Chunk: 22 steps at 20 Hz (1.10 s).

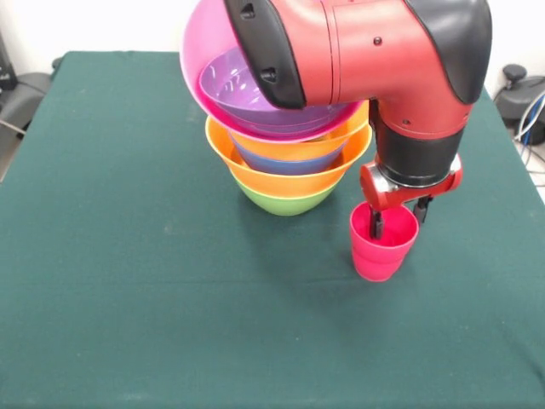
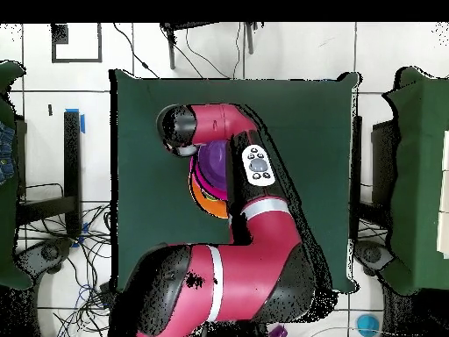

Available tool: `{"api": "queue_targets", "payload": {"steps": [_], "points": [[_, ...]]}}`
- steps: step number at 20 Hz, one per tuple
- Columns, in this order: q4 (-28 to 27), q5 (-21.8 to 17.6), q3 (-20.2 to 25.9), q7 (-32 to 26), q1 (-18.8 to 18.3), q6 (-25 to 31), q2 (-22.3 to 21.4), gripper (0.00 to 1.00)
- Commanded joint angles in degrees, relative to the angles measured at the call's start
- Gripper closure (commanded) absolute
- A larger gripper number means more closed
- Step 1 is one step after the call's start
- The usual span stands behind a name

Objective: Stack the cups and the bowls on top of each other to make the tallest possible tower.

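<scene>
A: Where was the glossy red cup (image 1: 383, 242)?

B: On the felt-like green tabletop (image 1: 128, 256), just beside the tower (image 1: 288, 162). The hand (image 1: 398, 217) straddled its rim, open, one finger inside. Pink bowl (image 1: 204, 51) sat tilted on top.

- From the front camera I have the tower (image 1: 285, 145) on the table (image 1: 128, 281), toward the far edge and about midway between the two side edges.
- Its bowls sit nested one inside the next; the top two (image 1: 255, 102) lie tilted, their mouths tipped toward the near edge.
- A cup (image 1: 382, 243) stands upright just beside the tower — on the side nearer the right edge and a little closer to the near edge, not touching it.
- The gripper (image 1: 398, 215) is over that cup, one finger inside it and the other outside its far rim.
- Overhead, the arm (image 2: 250, 219) lies across the tower and hides the cup.
</scene>
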Motion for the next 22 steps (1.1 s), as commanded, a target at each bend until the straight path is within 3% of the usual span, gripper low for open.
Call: {"api": "queue_targets", "payload": {"steps": [1,8,15,17,18,21,22], "points": [[3.3,-5.5,0.9,-4.2,1.0,-5.0,0.7,0.0],[6.5,-4.5,0.7,-2.8,0.9,-5.0,-1.7,0.0],[5.4,-4.1,1.0,-2.9,1.2,-4.3,-1.7,0.0],[4.8,-3.4,0.4,-2.1,1.6,-1.3,-1.5,0.0],[4.5,-3.1,0.0,-1.7,1.8,0.2,-1.3,1.0],[3.8,-4.0,0.3,-2.4,1.5,-2.5,-1.2,1.0],[4.7,-3.3,-0.3,-0.3,1.5,-2.8,-1.8,1.0]]}}
